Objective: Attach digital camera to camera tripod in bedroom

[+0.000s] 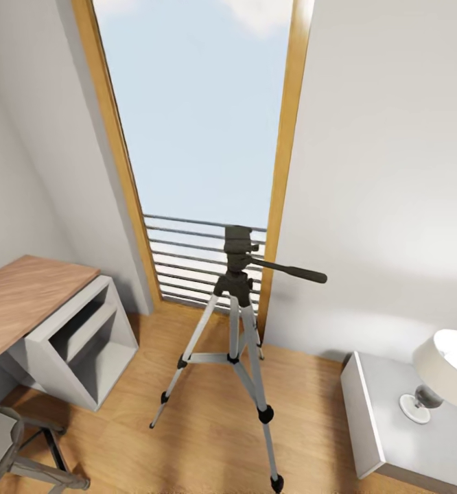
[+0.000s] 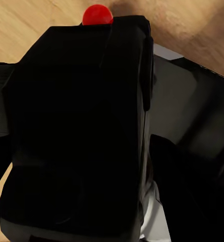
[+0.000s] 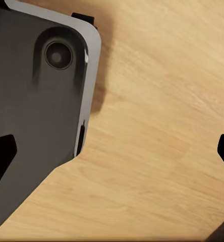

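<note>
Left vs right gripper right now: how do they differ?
The left gripper is shut on the digital camera, whose black body with its red button blocks most of the left wrist view. The right gripper is open and holds nothing, its fingertips wide apart at the picture's edges. Both hang over the light wood floor.

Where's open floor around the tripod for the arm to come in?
Open: wood floor between the camera tripod and the white shelf unit, and floor between the tripod and the white cabinet. Tight: behind the tripod, the window railing and wall. The cabinet top carries a lamp.
</note>
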Controlling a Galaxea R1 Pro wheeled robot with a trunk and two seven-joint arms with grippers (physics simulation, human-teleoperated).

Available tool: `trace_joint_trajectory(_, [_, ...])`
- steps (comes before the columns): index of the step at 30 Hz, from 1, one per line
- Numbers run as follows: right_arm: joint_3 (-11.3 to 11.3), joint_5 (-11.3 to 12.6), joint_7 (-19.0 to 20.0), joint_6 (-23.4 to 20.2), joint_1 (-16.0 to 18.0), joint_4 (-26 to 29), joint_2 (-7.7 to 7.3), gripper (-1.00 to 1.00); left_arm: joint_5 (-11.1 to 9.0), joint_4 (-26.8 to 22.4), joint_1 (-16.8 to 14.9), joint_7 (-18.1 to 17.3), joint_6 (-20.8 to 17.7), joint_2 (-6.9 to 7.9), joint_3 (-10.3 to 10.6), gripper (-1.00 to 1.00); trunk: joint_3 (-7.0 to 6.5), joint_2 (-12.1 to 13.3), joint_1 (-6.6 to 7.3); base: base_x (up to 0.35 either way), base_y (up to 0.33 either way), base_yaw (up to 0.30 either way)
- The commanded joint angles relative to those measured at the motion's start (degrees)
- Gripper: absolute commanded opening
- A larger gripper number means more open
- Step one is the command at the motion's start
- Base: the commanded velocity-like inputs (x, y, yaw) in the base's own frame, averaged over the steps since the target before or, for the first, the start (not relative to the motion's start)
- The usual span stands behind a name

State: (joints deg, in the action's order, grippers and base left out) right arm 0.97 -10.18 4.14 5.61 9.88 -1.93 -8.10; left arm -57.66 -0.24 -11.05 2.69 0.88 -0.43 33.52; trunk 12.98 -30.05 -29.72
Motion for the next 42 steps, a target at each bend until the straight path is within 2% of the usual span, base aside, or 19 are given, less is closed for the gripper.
trace_joint_trajectory(1, [0.1,-0.3,0.1,0.4,0.1,-0.2,-0.01,1.00,-0.3,0.0,0.0,0.2,0.1,-0.01,0.5,-1.00,0.18,-0.1,-0.02,0.000,0.000,-0.070])
trace_joint_trajectory(27, [0.1,-0.3,0.1,0.4,0.0,-0.2,-0.17,1.00,-0.3,0.0,0.0,0.2,0.1,-0.01,0.5,-1.00,2.60,-0.1,-0.02,0.000,0.000,-0.070])
trace_joint_trajectory(42, [0.1,-0.2,0.1,0.4,0.0,-0.2,-0.19,1.00,-0.2,0.0,0.0,0.2,0.1,-0.10,0.4,-1.00,3.99,-0.1,-0.02,0.000,0.000,-0.011])
